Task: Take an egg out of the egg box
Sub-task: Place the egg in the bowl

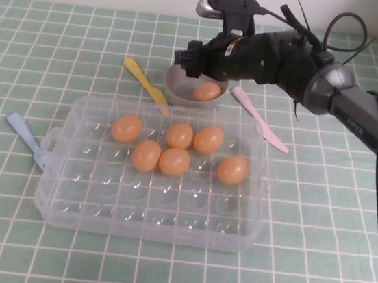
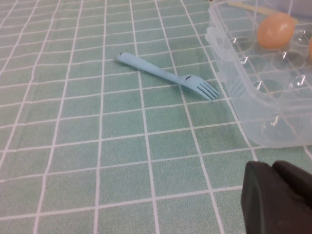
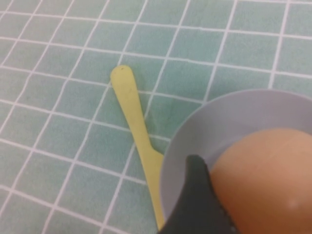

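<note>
Overhead, the right claw (image 1: pixel 189 57) hovers above a small grey bowl (image 1: pixel 179 85); whether it is spread cannot be told. One egg (image 1: pixel 207 91) lies in that bowl, beside a finger (image 3: pixel 200 204). Just in front of the bowl, six eggs sit in the clear egg box (image 1: pixel 148 223) on the checked bench (image 1: pixel 311 267). The left claw (image 2: pixel 278 197), its state unclear, hangs near a blue fork (image 2: pixel 168 75).

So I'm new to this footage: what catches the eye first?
The right gripper hangs over the grey bowl behind the egg box, with an egg in the bowl. Six eggs sit in the box. The left gripper waits near the blue fork.
</note>
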### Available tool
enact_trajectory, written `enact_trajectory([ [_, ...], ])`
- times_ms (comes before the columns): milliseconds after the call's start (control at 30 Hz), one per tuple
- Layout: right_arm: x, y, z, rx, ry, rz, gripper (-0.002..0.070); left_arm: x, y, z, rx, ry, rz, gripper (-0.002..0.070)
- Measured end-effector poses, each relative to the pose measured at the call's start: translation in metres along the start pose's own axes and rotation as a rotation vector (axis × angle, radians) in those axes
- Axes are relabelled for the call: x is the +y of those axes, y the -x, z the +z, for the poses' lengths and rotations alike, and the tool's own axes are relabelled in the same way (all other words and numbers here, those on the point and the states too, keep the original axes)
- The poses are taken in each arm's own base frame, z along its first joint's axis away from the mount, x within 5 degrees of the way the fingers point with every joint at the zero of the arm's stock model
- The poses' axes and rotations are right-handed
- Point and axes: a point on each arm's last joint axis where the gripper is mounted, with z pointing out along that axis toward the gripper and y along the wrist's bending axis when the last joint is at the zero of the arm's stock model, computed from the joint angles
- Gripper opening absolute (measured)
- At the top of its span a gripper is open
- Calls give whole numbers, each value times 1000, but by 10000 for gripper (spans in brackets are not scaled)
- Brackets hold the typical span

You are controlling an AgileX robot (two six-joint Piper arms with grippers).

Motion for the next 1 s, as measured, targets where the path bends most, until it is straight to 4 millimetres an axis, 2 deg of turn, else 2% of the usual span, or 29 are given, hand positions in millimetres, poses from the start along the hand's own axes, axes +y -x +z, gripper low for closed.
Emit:
enact_trajectory([
  [167, -1, -5, 7, 21, 3, -14, 426, 0, 0, 0, 0, 0, 0, -3],
  [800, 1, -16, 5, 155, 25, -45, 426, 0, 0, 0, 0, 0, 0, -3],
  [900, -6, -13, -1, 190, 9, -46, 426, 0, 0, 0, 0, 0, 0, -3],
  [1000, -19, -2, -11, 181, -19, -48, 426, 0, 0, 0, 0, 0, 0, -3],
])
